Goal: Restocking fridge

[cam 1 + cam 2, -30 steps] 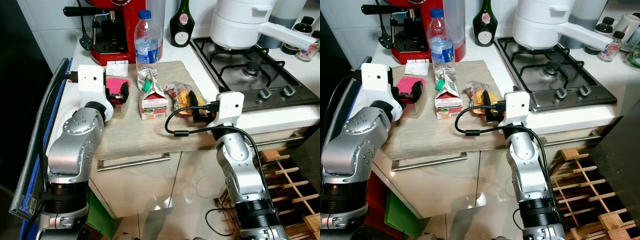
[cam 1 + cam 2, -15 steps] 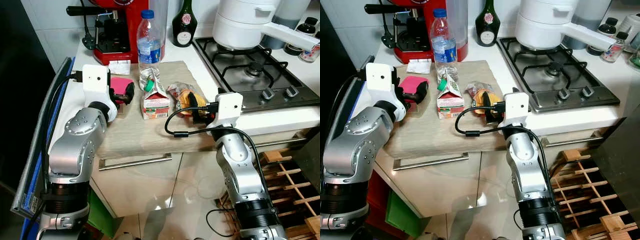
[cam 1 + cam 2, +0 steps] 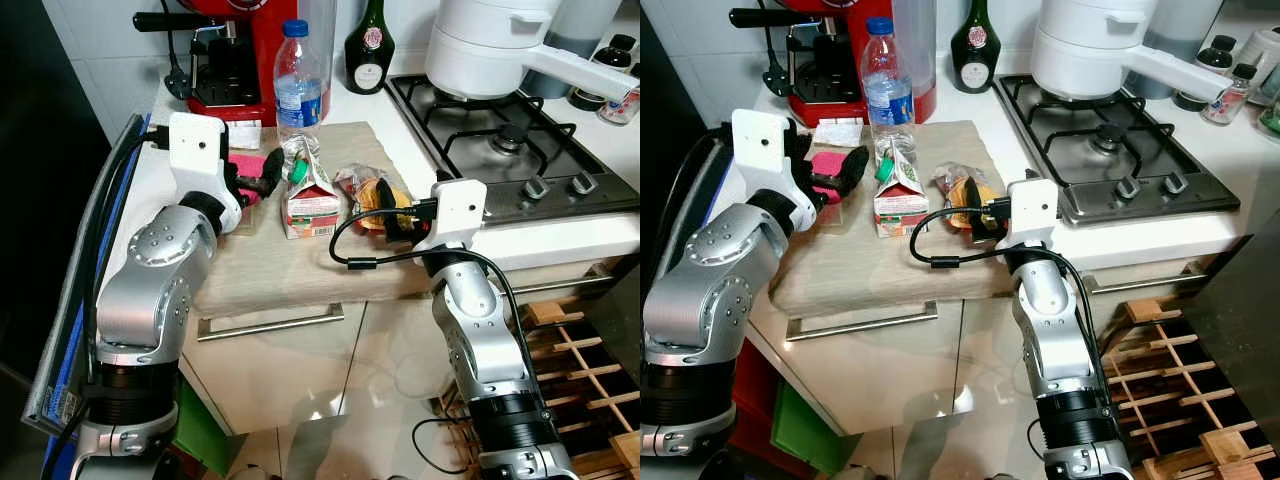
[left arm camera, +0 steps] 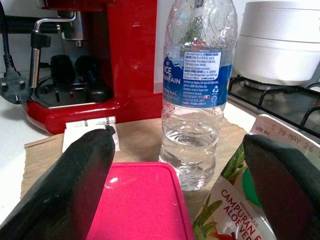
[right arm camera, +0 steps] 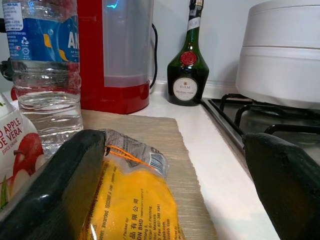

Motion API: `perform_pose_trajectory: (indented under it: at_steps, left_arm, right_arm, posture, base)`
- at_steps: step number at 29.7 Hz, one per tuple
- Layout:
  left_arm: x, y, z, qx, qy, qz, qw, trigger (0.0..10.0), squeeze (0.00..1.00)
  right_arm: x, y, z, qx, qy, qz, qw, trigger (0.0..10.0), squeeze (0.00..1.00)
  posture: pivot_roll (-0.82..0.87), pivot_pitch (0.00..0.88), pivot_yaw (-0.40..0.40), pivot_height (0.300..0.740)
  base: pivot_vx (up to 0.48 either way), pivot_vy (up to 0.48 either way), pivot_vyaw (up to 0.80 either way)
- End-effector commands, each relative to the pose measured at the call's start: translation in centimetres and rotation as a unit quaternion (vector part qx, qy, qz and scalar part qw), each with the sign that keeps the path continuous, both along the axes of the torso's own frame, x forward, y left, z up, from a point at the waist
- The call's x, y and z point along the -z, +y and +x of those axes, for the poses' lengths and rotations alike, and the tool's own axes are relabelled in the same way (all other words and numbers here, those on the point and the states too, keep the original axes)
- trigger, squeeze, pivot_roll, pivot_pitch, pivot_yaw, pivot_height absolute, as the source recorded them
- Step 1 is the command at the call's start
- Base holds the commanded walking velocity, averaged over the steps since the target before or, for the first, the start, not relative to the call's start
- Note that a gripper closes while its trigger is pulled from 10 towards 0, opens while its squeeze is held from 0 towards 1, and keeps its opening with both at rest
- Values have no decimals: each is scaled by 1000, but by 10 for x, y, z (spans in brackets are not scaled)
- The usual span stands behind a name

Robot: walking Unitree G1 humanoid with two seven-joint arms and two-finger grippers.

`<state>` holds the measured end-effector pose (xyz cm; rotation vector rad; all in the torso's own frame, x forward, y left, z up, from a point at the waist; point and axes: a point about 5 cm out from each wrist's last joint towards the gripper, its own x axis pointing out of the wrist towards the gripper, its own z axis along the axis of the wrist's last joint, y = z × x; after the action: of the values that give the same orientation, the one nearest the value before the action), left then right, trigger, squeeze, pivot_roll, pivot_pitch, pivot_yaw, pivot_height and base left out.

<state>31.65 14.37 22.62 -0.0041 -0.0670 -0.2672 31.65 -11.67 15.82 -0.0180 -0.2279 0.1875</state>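
On the beige mat (image 3: 290, 265) stand a pink lidded box (image 3: 246, 163), a water bottle (image 3: 297, 80), a juice carton (image 3: 308, 198) and a yellow snack packet (image 3: 368, 195). My left gripper (image 3: 250, 178) is open, its two black fingers on either side of the pink box (image 4: 140, 205), with the bottle (image 4: 197, 90) and the carton (image 4: 240, 210) just beyond. My right gripper (image 3: 392, 218) is open at the counter's front edge, its fingers straddling the near end of the snack packet (image 5: 135, 205).
A red coffee machine (image 3: 235, 50) and a dark green bottle (image 3: 367, 50) stand at the back. The gas hob (image 3: 500, 140) with a white pot (image 3: 490, 45) lies to the right. A wooden rack (image 3: 570, 340) sits on the floor at the right.
My left gripper has reached forward and swung right, so its fingers now flank the pink box near the carton. The right arm has barely moved.
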Motion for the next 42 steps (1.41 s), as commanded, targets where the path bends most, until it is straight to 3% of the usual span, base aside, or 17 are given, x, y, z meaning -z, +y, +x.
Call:
perform_pose_trajectory:
  at_steps: [1, 11, 22, 27, 36, 42]
  left_arm:
    - [1, -1, 0, 1, 9, 11, 1000, 10000, 0]
    - [25, 4, 1, -16, 79, 34, 996, 10000, 0]
    - [33, 11, 0, -33, 116, 46, 992, 10000, 0]
    - [38, 11, -3, -27, 141, 35, 989, 10000, 0]
    - [37, 18, -1, -51, 143, 31, 988, 10000, 0]
    - [43, 22, -1, -75, 168, -9, 983, 10000, 0]
  right_arm:
    - [0, -1, 1, 2, 1, -4, 1000, 10000, 0]
    - [2, -3, 1, 3, 5, -6, 1000, 10000, 0]
    - [4, -3, 0, 3, 10, -6, 1000, 10000, 0]
    - [5, -3, -1, 4, 12, -6, 1000, 10000, 0]
    - [8, -2, -2, 4, 17, -6, 1000, 10000, 0]
    - [9, -2, -3, 4, 20, -6, 1000, 10000, 0]
  posture:
    - [44, 0, 32, 740]
    - [40, 0, 30, 740]
    - [40, 0, 31, 740]
    - [40, 0, 32, 740]
    - [42, 0, 34, 740]
    - [40, 0, 36, 740]
  base:
    - [0, 0, 0]
    - [0, 0, 0]
    - [0, 0, 0]
    - [0, 0, 0]
    - [0, 0, 0]
    - [0, 0, 0]
